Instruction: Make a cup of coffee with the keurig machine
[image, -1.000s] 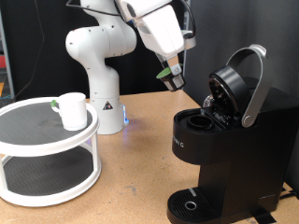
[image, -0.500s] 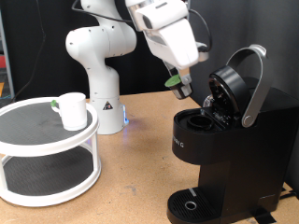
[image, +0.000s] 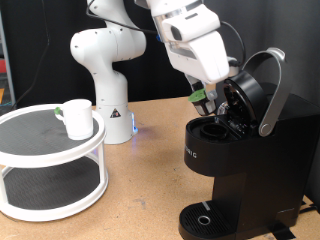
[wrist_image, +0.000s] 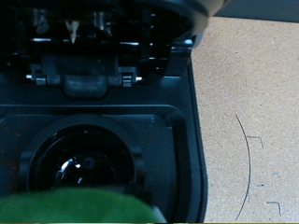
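overhead, fingers (image: 206, 98) clamp a green-lidded pod (image: 199, 97) above the open keurig machine (image: 240, 150) on a wooden table (image: 140, 190).

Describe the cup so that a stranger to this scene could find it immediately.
Start from the round white two-tier stand at the exterior view's left, beside the white robot base. The cup sits on its dark top shelf, a small white mug. It is the only thing on that stand, far from the black keurig machine.
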